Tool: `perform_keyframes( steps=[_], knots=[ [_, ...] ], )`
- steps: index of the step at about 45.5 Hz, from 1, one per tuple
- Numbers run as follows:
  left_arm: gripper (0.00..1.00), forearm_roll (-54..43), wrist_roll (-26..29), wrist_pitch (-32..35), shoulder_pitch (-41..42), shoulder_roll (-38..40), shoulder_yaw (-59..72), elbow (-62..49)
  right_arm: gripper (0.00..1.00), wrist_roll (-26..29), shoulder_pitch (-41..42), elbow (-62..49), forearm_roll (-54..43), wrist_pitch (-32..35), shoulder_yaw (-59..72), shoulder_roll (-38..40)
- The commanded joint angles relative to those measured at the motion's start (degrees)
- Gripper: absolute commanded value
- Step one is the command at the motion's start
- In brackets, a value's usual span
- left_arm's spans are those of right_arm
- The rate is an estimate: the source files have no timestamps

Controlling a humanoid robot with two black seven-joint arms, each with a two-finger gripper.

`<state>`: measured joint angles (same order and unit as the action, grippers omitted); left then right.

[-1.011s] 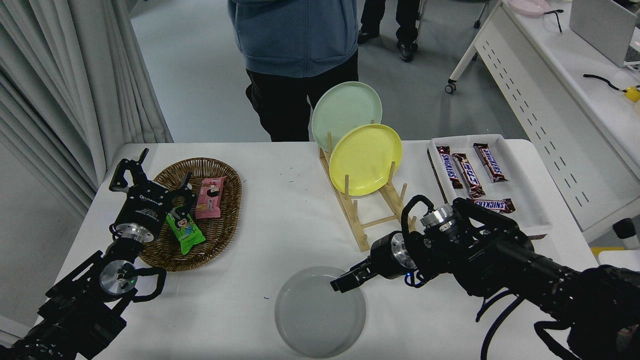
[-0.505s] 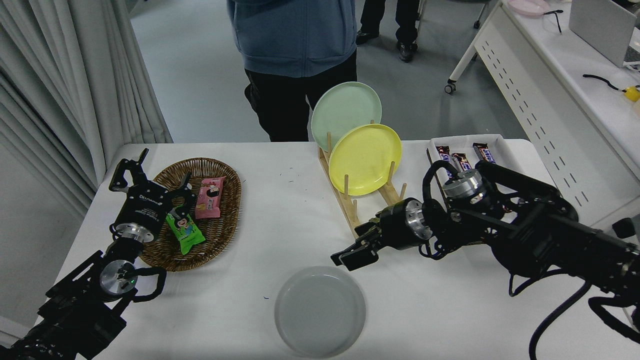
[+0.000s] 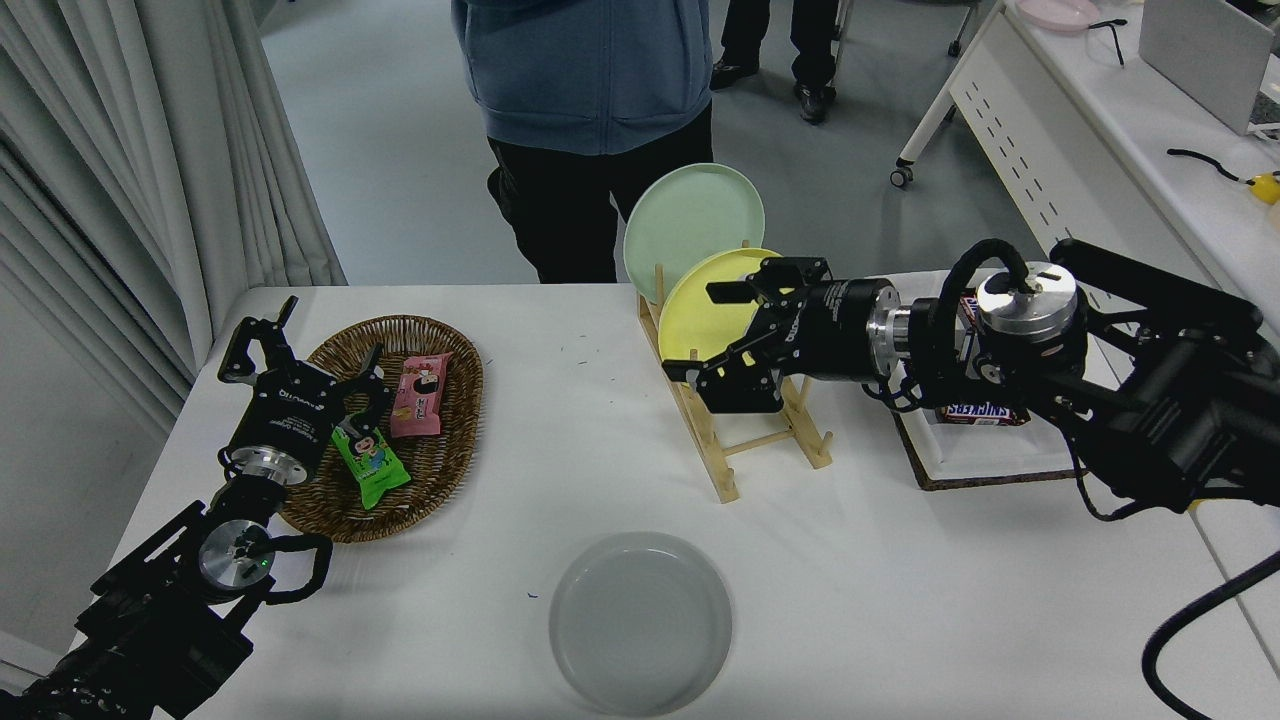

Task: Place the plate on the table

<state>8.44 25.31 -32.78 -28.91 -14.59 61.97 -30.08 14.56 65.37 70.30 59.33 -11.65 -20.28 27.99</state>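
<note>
The light-grey plate [image 3: 640,620] lies flat on the white table [image 3: 560,440] near its front edge, with nothing touching it. My right gripper [image 3: 718,333] is open and empty, well beyond the grey plate, up at the wooden rack [image 3: 745,440]. Its jaws stand spread in front of the face of the yellow plate [image 3: 700,315]; I cannot tell whether they touch it. My left gripper [image 3: 318,352] is parked at the lower left, open, over the rim of the wicker basket [image 3: 445,440].
A pale green plate [image 3: 690,225] stands in the rack behind the yellow one. The basket holds snack packs [image 3: 420,395]. A tray [image 3: 985,460] with Snickers bars lies under my right arm. A person [image 3: 590,90] stands at the far side. A white desk [image 3: 1130,190] is at the right.
My right gripper has risen and moved away to the rack, in front of the yellow plate. The grey plate stays flat. The left arm has not moved.
</note>
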Motion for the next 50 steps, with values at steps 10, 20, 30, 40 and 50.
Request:
perform_keyframes(
  steps=[10, 20, 30, 40, 50],
  knots=[
    [1.00, 0.00, 0.00, 0.00, 0.00, 0.00, 0.08, -0.07, 1.00, -21.59, 1.17, -5.87, -8.53, 10.25, -3.09, 1.89],
    [1.00, 0.00, 0.00, 0.00, 0.00, 0.00, -0.01, 0.02, 1.00, -24.67, -0.06, -10.26, -15.29, 11.92, -2.57, 5.06],
    [1.00, 0.00, 0.00, 0.00, 0.00, 0.00, -0.01, 0.02, 1.00, -25.28, -2.52, -22.30, -25.49, 13.23, -3.88, 0.93],
    [1.00, 0.00, 0.00, 0.00, 0.00, 0.00, 0.08, -0.07, 1.00, -25.28, -5.51, -36.63, -31.03, 18.41, -9.42, -5.93],
    [1.00, 0.00, 0.00, 0.00, 0.00, 0.00, -0.01, 0.02, 1.00, -25.72, -8.85, -46.57, -33.93, 25.18, -18.56, -11.11]
  ],
)
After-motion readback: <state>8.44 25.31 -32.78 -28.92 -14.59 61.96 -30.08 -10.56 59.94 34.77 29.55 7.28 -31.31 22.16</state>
